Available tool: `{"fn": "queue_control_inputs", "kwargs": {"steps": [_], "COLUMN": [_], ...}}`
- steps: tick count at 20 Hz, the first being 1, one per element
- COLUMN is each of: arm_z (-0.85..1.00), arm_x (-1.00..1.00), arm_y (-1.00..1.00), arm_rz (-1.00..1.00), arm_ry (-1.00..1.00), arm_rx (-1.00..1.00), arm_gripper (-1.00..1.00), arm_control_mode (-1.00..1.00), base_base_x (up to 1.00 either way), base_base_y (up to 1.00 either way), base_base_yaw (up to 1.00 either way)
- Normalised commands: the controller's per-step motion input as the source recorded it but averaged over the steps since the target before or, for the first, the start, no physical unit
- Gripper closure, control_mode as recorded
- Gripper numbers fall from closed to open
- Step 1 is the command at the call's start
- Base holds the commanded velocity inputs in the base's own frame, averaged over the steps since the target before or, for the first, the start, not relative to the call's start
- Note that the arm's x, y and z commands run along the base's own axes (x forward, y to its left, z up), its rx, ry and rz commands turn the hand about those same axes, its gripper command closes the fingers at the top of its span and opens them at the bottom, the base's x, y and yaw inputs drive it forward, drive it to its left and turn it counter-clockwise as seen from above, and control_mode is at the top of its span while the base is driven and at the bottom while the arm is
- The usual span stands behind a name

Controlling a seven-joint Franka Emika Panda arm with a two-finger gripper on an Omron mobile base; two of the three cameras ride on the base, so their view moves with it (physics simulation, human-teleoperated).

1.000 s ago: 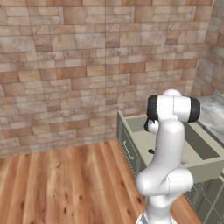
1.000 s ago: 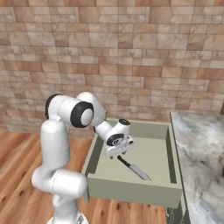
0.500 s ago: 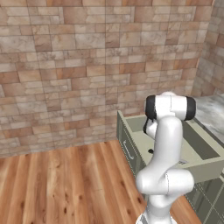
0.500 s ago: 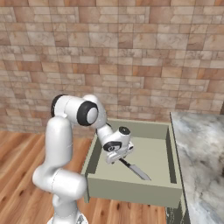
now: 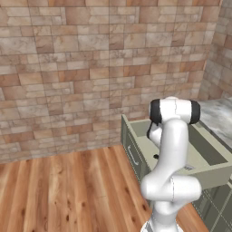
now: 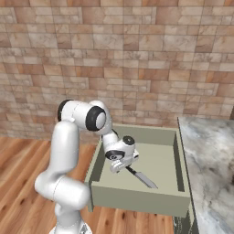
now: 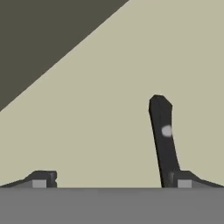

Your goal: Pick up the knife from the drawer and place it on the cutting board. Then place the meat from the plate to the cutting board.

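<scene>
Right base view: knife (image 6: pixel 142 178) flat on the pale floor of the open drawer (image 6: pixel 137 197), black handle toward the gripper (image 6: pixel 119 165), jaws spread wide just above it. Probably stiff, thin, light, blade slick; best pinched across the handle (image 7: pixel 162 133), not the blade.

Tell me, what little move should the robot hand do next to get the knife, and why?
Probably slide sideways to center on the knife's handle, then lower. The gripper is open, low in the drawer, and the handle lies by one fingertip, not between them.
</scene>
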Motion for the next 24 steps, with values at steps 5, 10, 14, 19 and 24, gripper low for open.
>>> {"fn": "queue_control_inputs", "kwargs": {"steps": [5,10,14,19,24], "arm_z": [0.00,-0.06,-0.08,-0.12,-0.21], "arm_x": [0.34,0.22,0.17,0.04,0.00], "arm_y": [0.00,-0.08,-0.10,-0.10,-0.04], "arm_rz": [0.00,0.00,0.00,0.00,0.00], "arm_ry": [0.00,-0.02,-0.02,-0.01,0.00], "arm_rx": [0.00,0.00,0.00,0.00,0.00], "arm_gripper": [-1.00,-1.00,-1.00,-1.00,-1.00], "arm_control_mode": [-1.00,-1.00,-1.00,-1.00,-1.00], "base_base_x": [0.00,0.00,0.00,0.00,0.00], "base_base_y": [0.00,0.00,0.00,0.00,0.00], "base_base_yaw": [0.00,0.00,0.00,0.00,0.00]}}
